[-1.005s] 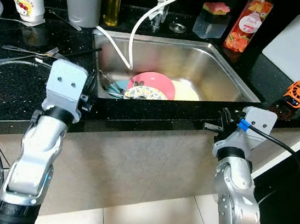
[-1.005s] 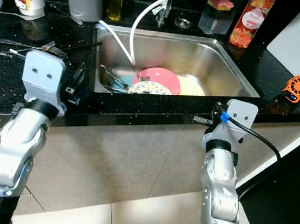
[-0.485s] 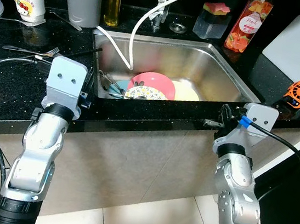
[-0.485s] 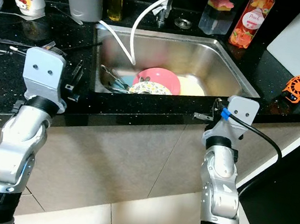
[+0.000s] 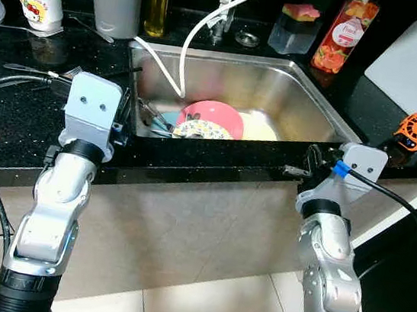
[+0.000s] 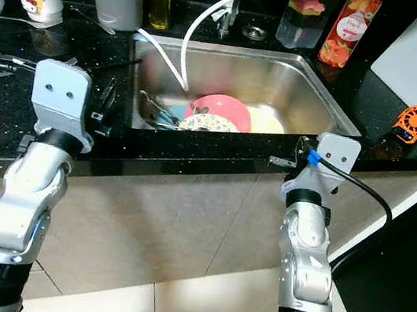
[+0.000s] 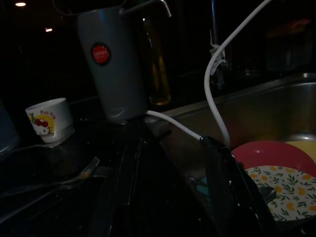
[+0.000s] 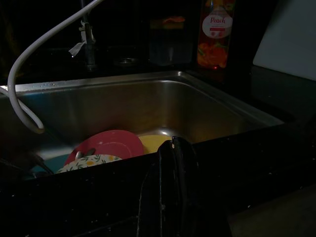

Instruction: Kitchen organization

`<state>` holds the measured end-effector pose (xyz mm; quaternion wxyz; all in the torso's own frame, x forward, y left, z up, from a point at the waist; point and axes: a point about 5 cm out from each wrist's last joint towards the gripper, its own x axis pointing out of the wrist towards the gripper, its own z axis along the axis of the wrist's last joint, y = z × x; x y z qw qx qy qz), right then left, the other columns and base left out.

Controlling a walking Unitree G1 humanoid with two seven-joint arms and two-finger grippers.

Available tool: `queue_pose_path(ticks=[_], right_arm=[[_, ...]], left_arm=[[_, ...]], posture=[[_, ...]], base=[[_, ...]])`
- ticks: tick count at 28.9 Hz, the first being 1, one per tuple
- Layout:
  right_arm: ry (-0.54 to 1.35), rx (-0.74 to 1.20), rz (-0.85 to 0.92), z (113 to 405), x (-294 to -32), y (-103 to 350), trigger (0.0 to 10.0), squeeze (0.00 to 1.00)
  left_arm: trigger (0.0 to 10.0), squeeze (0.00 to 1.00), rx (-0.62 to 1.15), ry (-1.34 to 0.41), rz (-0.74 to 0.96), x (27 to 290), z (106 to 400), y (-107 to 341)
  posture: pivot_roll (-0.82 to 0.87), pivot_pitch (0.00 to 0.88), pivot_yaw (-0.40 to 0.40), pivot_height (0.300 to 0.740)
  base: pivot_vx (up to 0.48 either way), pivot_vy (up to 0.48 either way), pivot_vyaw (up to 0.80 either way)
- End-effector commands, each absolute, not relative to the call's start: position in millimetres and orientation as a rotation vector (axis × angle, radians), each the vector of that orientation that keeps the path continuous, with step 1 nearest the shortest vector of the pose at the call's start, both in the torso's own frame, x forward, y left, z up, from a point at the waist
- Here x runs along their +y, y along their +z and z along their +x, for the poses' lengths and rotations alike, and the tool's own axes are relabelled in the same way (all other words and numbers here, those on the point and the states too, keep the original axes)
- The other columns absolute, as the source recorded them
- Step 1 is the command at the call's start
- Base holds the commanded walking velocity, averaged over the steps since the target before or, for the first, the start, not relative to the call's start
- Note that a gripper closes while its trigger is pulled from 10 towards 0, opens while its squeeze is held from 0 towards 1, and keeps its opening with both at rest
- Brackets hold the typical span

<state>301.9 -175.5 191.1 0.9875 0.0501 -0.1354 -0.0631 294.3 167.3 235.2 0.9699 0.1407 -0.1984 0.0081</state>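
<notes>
The sink is the landmark here. Over the last second the left hand has risen a little but come no closer to the sink's left rim; its two black fingers now sit above the worktop just beside that rim, aimed toward the back of the worktop, left of the dishes. In the left wrist view the fingers stand well apart with nothing between them: this hand is open and empty. The right hand has barely shifted; it hangs against the front edge of the worktop, below the sink's right front corner, and in the right wrist view its fingers lie pressed together, closed on nothing.

The dishes have not moved. A pink plate leans at the front of the sink, a flowered plate lies in front of it, and a yellow plate sits to its right, with some cutlery at the sink's left side. A white hose curls down into the sink behind them. Forks lie on the worktop left of the sink, and a cup stands farther back on that side.

I judge the small lift of the left hand to be the opening of a reach into the sink, most likely for the cutlery or the plates; no item has been taken yet, so the organising is at its start.
</notes>
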Motion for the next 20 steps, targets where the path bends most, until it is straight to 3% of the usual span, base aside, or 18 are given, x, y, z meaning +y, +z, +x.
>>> queue_pose_path(ticks=[1, 20], right_arm=[[-0.148, -0.264, 0.103, 302.0, -180.4, 189.9, 10.0, 0.0], [-0.129, -0.256, 0.111, 303.0, -173.7, 187.1, 10.0, 0.0]], left_arm=[[10.0, 0.0, -0.363, 0.02, 0.271, 164.9, 293.9, 226.3], [10.0, 0.0, -0.375, -0.015, 0.267, 157.1, 293.5, 225.7]], posture=[[0.2, 0.033, -0.095, 0.74], [0.2, 0.015, -0.097, 0.74]], base=[[0.0, 0.0, 0.0], [0.0, 0.0, 0.0]])
